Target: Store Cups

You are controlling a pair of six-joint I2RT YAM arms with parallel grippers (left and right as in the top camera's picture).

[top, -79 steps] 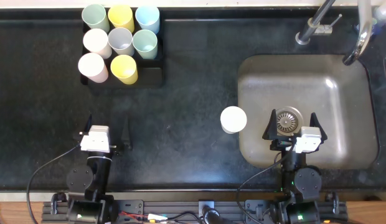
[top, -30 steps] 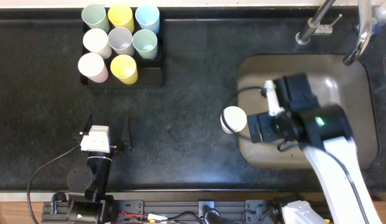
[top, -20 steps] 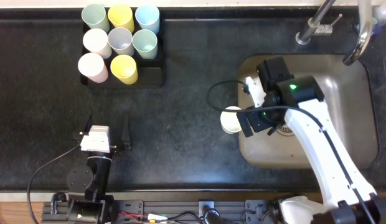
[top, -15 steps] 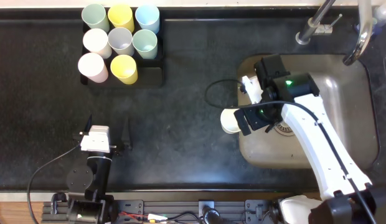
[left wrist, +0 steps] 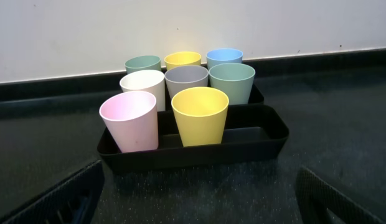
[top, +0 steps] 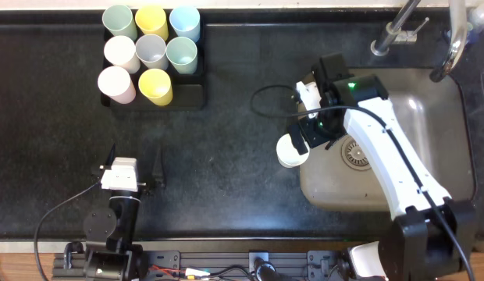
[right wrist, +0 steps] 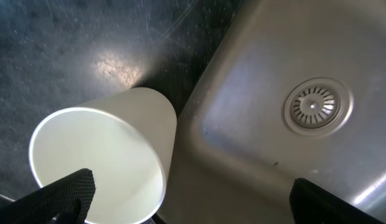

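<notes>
Where counter (top: 226, 156) meets sink (top: 429, 101), a white cup (top: 289, 153) stands.

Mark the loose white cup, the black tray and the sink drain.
white cup (right wrist: 149, 118): right wrist view, on its outer wall.
black tray (left wrist: 199, 158): left wrist view, on its front wall.
sink drain (right wrist: 312, 106): right wrist view, on the strainer's centre.

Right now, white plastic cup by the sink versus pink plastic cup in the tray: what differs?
The white plastic cup stands alone on the dark counter by the steel sink; the pink plastic cup sits in the black tray with seven others. The right gripper is over the white cup; none is near the pink one. Both upright, mouths up.
</notes>
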